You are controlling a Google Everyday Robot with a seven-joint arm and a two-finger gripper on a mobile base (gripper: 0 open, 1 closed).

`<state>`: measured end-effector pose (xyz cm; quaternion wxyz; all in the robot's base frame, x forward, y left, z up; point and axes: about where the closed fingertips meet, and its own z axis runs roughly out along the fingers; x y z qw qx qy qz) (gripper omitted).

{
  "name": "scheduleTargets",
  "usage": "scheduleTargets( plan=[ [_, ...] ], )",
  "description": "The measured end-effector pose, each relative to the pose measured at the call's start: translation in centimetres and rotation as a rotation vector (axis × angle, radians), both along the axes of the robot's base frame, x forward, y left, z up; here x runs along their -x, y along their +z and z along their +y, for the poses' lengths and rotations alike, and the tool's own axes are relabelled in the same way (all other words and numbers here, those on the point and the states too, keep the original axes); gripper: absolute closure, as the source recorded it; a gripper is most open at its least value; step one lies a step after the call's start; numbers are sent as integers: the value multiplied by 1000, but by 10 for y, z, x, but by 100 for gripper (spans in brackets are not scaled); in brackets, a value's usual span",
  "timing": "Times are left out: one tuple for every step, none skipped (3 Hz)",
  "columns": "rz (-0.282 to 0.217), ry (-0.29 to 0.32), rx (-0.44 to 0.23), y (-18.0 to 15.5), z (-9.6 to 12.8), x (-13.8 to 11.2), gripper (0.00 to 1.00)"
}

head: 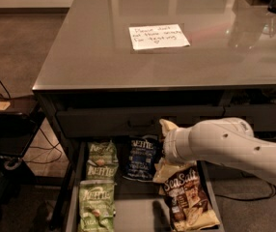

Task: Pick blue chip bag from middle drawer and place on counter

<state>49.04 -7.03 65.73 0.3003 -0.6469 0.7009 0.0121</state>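
Blue chip bag (140,159) points toward counter (94,57) — tool (167,149) beside.

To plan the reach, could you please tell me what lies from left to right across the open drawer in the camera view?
Green Kettle bags → blue chip bag → gripper, low over the drawer just right of that bag → Sea Salt bag.
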Motion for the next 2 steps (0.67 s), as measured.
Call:
scheduleTargets(
  plan=[
    [42, -25, -10, -48, 8, -19, 0],
    [151, -78, -36, -105, 8, -28, 0]
  ],
)
